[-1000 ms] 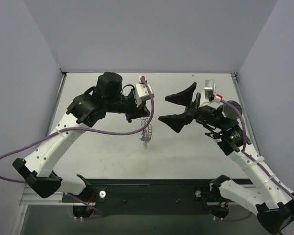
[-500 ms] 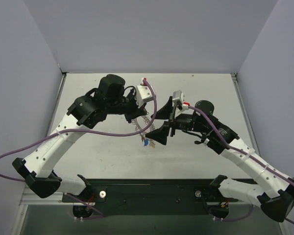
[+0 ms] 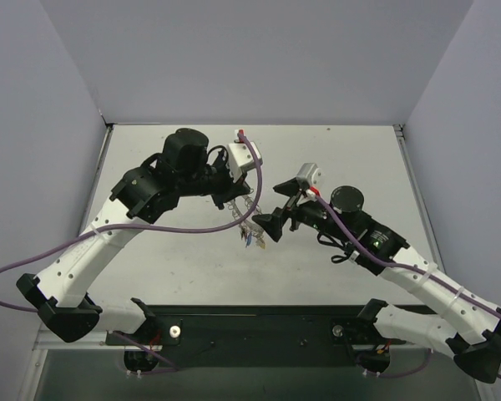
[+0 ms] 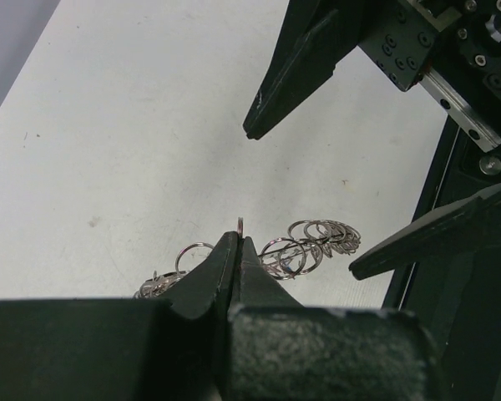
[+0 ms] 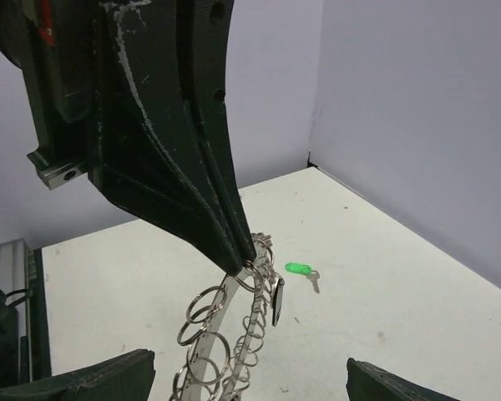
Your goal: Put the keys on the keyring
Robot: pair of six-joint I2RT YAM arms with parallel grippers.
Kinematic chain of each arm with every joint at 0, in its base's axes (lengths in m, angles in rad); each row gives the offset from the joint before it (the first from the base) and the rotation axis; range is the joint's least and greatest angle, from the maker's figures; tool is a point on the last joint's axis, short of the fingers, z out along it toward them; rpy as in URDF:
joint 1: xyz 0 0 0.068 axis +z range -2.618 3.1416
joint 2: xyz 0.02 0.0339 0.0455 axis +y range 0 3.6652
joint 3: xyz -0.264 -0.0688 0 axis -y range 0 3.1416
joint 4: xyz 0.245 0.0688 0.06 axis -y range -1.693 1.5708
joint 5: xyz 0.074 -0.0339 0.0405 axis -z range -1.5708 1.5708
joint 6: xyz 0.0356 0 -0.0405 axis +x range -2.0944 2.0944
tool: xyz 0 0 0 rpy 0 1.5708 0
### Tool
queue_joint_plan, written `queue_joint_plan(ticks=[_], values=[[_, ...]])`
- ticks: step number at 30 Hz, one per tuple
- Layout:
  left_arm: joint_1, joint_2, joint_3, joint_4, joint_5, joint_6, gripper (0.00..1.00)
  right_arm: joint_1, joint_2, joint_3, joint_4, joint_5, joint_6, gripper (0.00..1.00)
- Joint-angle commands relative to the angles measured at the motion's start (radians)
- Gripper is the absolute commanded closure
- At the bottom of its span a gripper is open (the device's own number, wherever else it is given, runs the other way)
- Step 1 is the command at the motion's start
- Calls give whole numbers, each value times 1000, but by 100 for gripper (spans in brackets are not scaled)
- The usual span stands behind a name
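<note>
My left gripper [image 3: 244, 195] is shut on one small loop at the top of the keyring [image 3: 250, 219], a silvery chain of loops that hangs from it above the table. Small coloured keys [image 3: 248, 241] dangle at its lower end. In the left wrist view the fingertips [image 4: 238, 244] pinch the loop, and more of the keyring [image 4: 313, 244] trails beyond. My right gripper [image 3: 264, 205] is open, its fingers on either side of the hanging keyring [image 5: 225, 351]. A green-headed key [image 5: 299, 269] lies loose on the table behind it. The right gripper [image 5: 246, 386] holds nothing.
White table [image 3: 334, 150] enclosed by grey walls at the back and both sides. A black rail [image 3: 259, 322] runs along the near edge by the arm bases. A purple cable [image 3: 150, 227] loops under the left arm.
My right arm swung left and lower, bringing its open fingers from the right side up around the hanging keyring. The left gripper stayed nearly in place, still pinching the ring.
</note>
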Motion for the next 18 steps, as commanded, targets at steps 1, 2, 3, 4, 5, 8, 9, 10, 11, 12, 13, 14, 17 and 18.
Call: queue_joint_plan(ticks=[1, 2, 3, 4, 5, 8, 9, 10, 11, 12, 13, 14, 17, 18], values=[[-5, -38, 7, 97, 24, -27, 100, 12, 40, 7, 79, 81, -20, 0], [-7, -39, 7, 100, 27, -32, 100, 13, 52, 10, 79, 81, -19, 0], [-7, -41, 5, 107, 30, -35, 100, 16, 65, 12, 83, 81, -14, 2], [-8, -42, 1, 114, 30, -38, 100, 19, 89, 15, 90, 83, -8, 5], [-8, -44, -4, 121, 31, -44, 100, 21, 101, 20, 90, 73, -3, 8], [-10, -54, -24, 158, 48, -62, 100, 27, 155, 39, 91, 81, 10, 31], [-8, -59, -27, 172, 50, -67, 100, 29, 167, 53, 87, 96, 12, 49], [-8, -61, -35, 176, 50, -73, 100, 27, 186, 58, 79, 112, 24, 78], [-8, -67, -36, 177, 48, -72, 100, 29, 189, 59, 77, 125, 27, 86], [-10, -68, -38, 181, 44, -75, 100, 30, 189, 58, 82, 154, 30, 93], [-10, -71, -42, 183, 39, -75, 100, 29, 181, 46, 93, 167, 30, 100], [-10, -76, -47, 183, 30, -73, 100, 30, 174, 37, 100, 176, 30, 100], [-10, -87, -58, 180, -4, -67, 100, 29, 137, 7, 129, 217, 30, 100], [-10, -88, -59, 181, -18, -66, 100, 29, 131, 4, 134, 221, 30, 100]])
